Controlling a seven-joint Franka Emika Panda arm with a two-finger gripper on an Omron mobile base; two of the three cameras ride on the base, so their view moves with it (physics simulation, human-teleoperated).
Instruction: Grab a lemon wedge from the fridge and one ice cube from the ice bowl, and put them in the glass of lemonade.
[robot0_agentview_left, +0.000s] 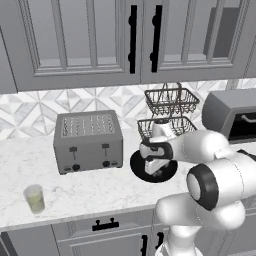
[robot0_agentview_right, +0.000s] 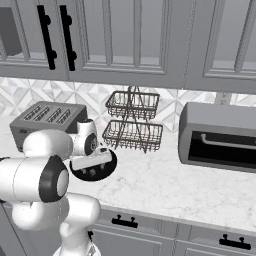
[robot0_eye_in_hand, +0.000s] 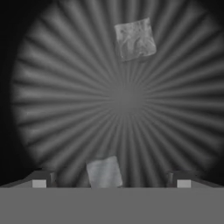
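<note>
My gripper (robot0_eye_in_hand: 111, 181) is open and points down into the dark ribbed ice bowl (robot0_eye_in_hand: 52, 87). One ice cube (robot0_eye_in_hand: 104, 173) lies between the fingertips, apart from both and nearer the left one. A second ice cube (robot0_eye_in_hand: 135, 39) rests at the far side of the bowl. From the base, the hand (robot0_agentview_left: 155, 152) hovers over the ice bowl (robot0_agentview_left: 137, 167) on the counter, also visible from the right (robot0_agentview_right: 111, 167). The glass of lemonade (robot0_agentview_left: 34, 198) stands near the counter's front edge, far left of the bowl. The fridge and the lemon wedge are out of view.
A grey toaster (robot0_agentview_left: 88, 141) stands left of the bowl. A two-tier wire basket rack (robot0_agentview_left: 167, 112) is right behind it. A toaster oven (robot0_agentview_right: 220, 135) sits on the right. Upper cabinets (robot0_agentview_left: 75, 40) hang overhead. White marble counter (robot0_agentview_right: 165, 185) lies in front of the oven.
</note>
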